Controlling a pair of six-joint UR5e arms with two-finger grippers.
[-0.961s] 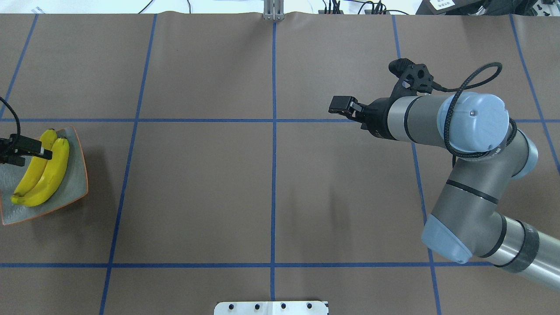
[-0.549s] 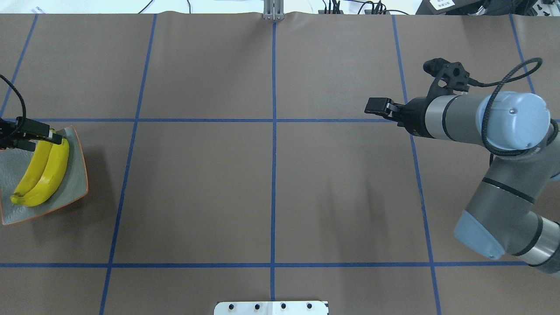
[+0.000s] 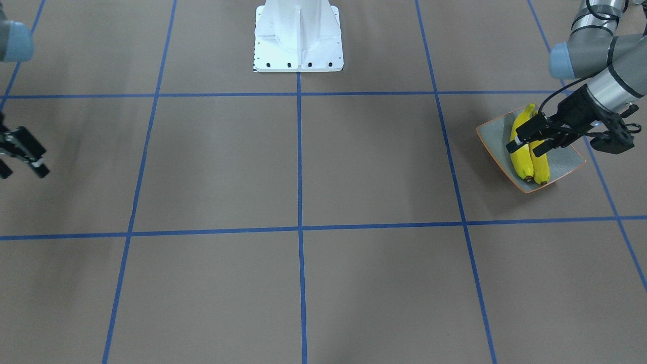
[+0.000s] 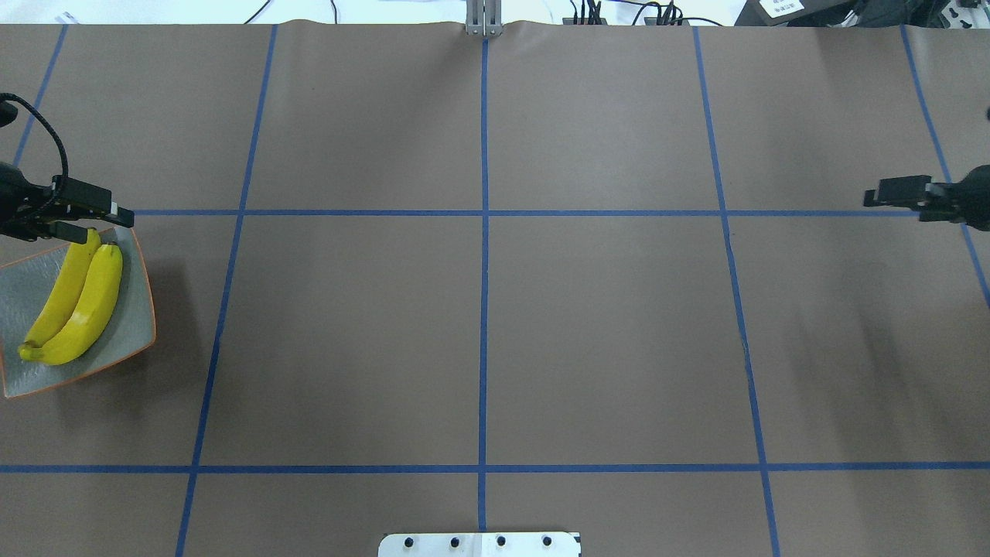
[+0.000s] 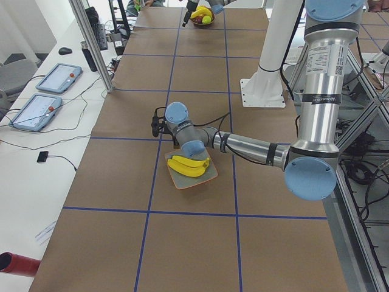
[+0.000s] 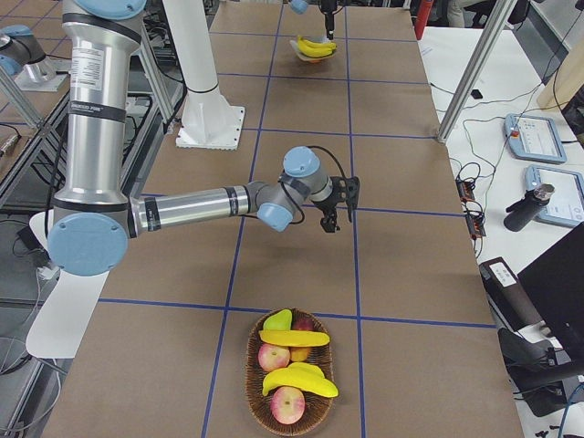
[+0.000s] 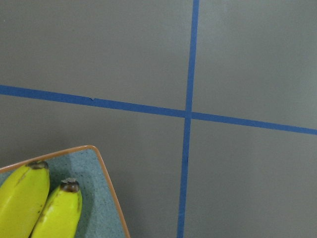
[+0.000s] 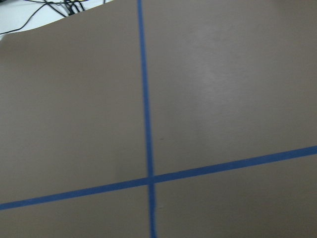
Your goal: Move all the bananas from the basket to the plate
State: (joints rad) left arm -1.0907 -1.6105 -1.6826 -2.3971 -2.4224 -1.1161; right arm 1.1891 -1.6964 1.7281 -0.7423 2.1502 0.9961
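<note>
Holds the left gripper [image 4: 110, 223] spread and empty above the far corner of the square grey-green glossy plate [image 4: 136, 329], clear of the two bright yellow curved bananas [image 4: 81, 305] lying side by side in it. Hangs the right gripper [image 6: 338, 217] open-fingered, carrying nothing, well short of the oval woven wicker basket [image 6: 249, 376], presumably bound for the two bananas left among round reddish apples [image 6: 287, 403].

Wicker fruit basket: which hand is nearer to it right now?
Right. The right hand hangs over bare table, short of the basket. The left hand is at the table's opposite end, over the plate's edge.
</note>
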